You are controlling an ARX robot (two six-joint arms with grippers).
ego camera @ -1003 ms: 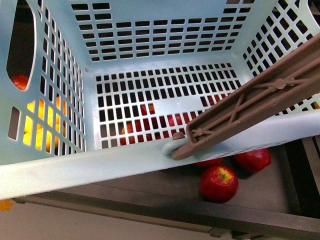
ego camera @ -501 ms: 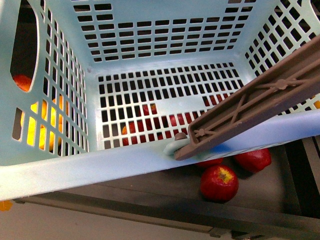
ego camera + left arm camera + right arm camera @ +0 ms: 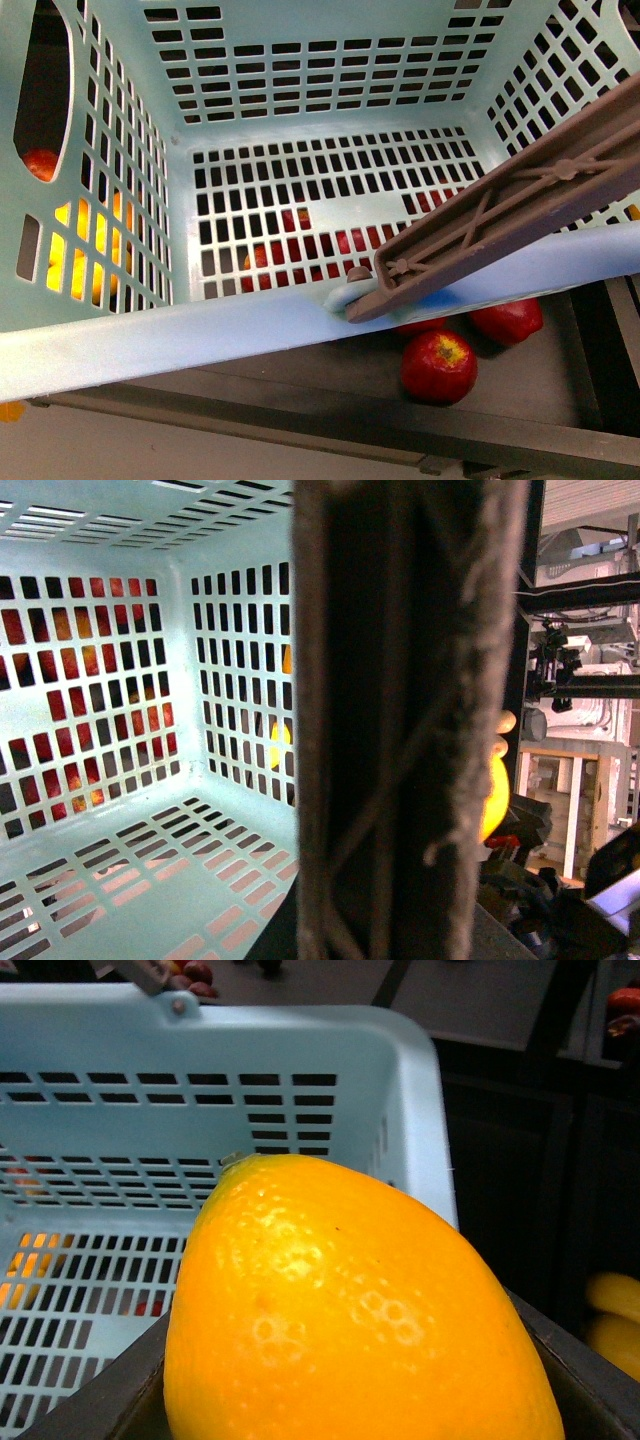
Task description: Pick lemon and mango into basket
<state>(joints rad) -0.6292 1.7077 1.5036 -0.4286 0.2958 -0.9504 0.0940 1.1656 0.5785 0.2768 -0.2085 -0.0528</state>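
The pale teal basket (image 3: 200, 335) fills the front view, held tilted, and nothing lies inside it. Its brownish handle (image 3: 520, 210) crosses the right side. My left gripper is shut on that handle (image 3: 410, 720), which blocks the middle of the left wrist view and hides the jaws. My right gripper (image 3: 350, 1395) is shut on the lemon (image 3: 350, 1300), a deep orange-yellow fruit that fills the right wrist view, just outside the basket's rim (image 3: 420, 1090). Orange-yellow fruit (image 3: 75, 260) shows through the left wall's slots. I cannot tell whether it is the mango.
Two red apples (image 3: 438, 366) (image 3: 506, 320) lie on the dark shelf below the basket's near rim, and more show through the floor slots. The shelf's front edge (image 3: 300, 425) runs below. Yellow fruit (image 3: 615, 1310) lies beyond the lemon in the right wrist view.
The basket swayed slightly to the right and came back. The apples below have not moved.
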